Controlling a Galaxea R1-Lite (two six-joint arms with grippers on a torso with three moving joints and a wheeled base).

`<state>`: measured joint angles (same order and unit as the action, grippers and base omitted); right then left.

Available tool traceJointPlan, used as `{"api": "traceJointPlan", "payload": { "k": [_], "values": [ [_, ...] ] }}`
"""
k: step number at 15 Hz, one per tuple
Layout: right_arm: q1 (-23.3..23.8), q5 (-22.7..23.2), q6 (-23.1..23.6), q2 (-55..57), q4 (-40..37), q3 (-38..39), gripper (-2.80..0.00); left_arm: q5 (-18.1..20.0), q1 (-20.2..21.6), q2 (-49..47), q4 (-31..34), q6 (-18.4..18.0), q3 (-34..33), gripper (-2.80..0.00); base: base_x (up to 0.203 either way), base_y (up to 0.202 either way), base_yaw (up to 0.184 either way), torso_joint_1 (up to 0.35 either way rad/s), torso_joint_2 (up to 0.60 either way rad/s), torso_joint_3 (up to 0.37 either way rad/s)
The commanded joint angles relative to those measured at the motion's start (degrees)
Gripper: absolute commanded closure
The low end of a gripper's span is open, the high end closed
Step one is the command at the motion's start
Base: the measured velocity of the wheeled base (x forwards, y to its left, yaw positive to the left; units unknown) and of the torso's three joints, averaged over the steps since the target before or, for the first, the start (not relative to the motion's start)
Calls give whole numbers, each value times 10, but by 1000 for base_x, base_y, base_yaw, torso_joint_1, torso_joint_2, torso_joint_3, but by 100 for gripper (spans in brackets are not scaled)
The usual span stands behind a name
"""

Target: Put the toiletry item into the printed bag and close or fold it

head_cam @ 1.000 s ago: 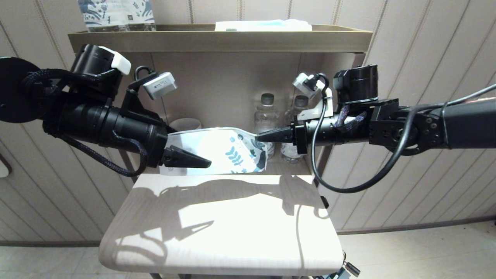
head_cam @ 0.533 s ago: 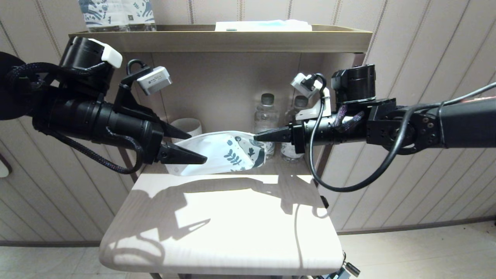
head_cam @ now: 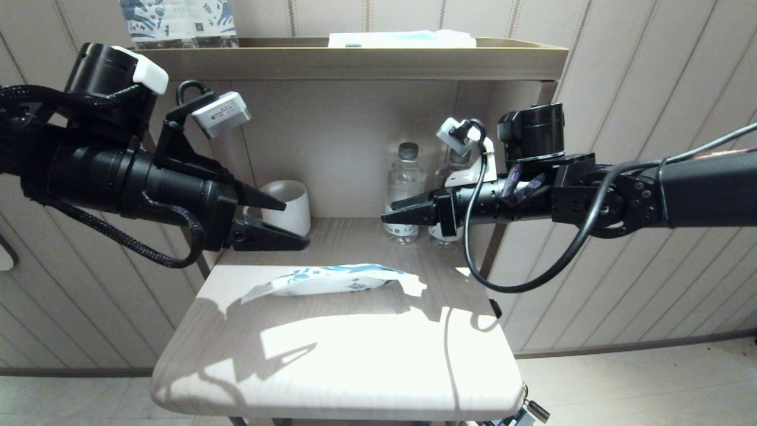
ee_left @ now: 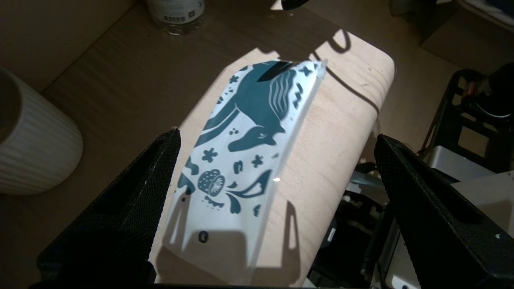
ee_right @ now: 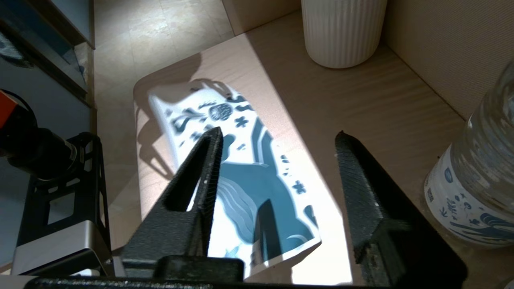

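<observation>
Both grippers hung free above the table (head_cam: 331,367) when I checked: my left gripper (head_cam: 278,222) had its jaws spread wide with nothing between them, and my right gripper (head_cam: 402,210) had its jaws parted and was also empty. The printed bag (head_cam: 331,279) was in mid-air, just let go and coming down over the table near its back edge, just in front of the shelf, between and below the two grippers, touching neither. I could not see the toothbrush anywhere; whether it sat inside the pouch I couldn't tell, and I couldn't make out the zip slider either. The white ribbed cup (head_cam: 290,204) and the water bottles (head_cam: 405,195) stood behind on the shelf, clear of the bag. My read on handling: the pouch looked like thin glossy plastic, so light, floppy and likely slick, and it would sag if lifted by one corner. I'd pinch it at the short ends or corners, one per gripper, and keep it taut.
</observation>
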<state>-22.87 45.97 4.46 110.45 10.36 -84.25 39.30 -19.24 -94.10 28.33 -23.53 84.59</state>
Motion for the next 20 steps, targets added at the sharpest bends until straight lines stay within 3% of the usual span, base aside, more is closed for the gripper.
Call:
{"api": "traceJointPlan", "payload": {
  "k": [1,4,7,8,9,12,14,17,20],
  "values": [
    [0,1,0,4,2,-5,-280,-3,0,25,3,-1,-7,-280,0,0,0,0,0,0],
    [0,-1,-2,-1,3,-9,-280,-46,0,64,5,3,-21,-280,0,0,0,0,0,0],
    [2,-2,-1,-15,4,-3,-280,-63,1,95,16,10,-34,-280,0,0,0,0,0,0],
    [4,-3,0,-24,4,1,-223,-66,1,105,21,23,-34,-280,0,0,0,0,0,0],
    [6,-3,1,-32,3,2,0,-77,1,117,23,35,-36,0,0,0,0,0,0,0],
    [24,-4,3,-80,-1,4,0,-118,0,183,22,60,-65,0,0,0,0,0,0,0],
    [37,-4,2,-128,-9,18,0,-149,0,242,28,96,-75,0,0,0,0,0,0,0],
    [70,-4,0,-222,-71,44,0,-220,1,339,87,125,-82,0,0,0,0,0,0,0],
    [170,-17,-1,-329,-178,78,0,-317,1,448,125,160,-115,0,0,0,0,0,0,0]
  ]
}}
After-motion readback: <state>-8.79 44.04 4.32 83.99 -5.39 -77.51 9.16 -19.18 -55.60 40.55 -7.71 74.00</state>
